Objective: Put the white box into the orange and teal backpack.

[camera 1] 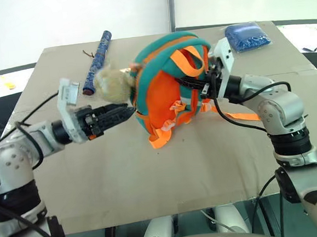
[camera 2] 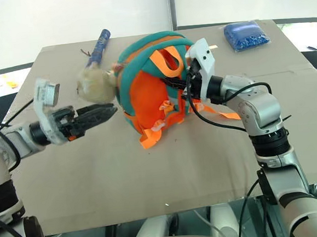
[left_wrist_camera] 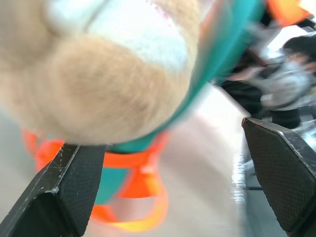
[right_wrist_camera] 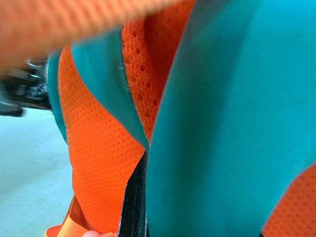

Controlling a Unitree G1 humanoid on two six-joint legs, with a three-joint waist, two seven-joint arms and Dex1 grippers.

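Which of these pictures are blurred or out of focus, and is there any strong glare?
Left wrist view: the beige plush toy is very close and out of focus, and the orange and teal backpack behind it is smeared. Right wrist view: the top orange strap is blurred, while the orange mesh is sharp. Left eye view: sharp, with a bright washed-out wall behind the table.

Bright even daylight, soft shadows — plush toy close to left gripper heavily blurred, backdrop defocused.

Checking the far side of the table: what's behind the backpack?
Behind the orange and teal backpack lie a blue patterned roll and a blue bumpy bag. The tabletop directly behind it is bare.
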